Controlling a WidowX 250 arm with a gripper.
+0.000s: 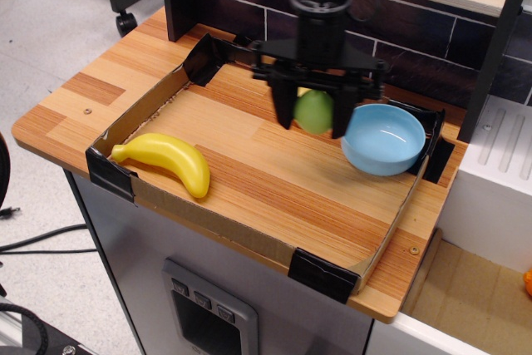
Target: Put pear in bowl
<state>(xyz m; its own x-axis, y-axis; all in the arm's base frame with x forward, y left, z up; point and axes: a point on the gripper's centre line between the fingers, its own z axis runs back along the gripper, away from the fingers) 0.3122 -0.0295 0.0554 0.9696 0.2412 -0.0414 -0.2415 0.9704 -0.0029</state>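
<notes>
The arm descends vertically from the top centre of the frame, its upper part cut off by the edge. The gripper (312, 114) points straight down, its two dark fingers (283, 106) pinching the pear (313, 111) between them, held clear above the wooden tray floor. The pear hangs just left of the bowl (383, 139), which sits at centre right of the frame. The gripper is motion-blurred. A yellow fruit behind the pear is almost wholly hidden. A banana (165, 158) lies at lower left.
</notes>
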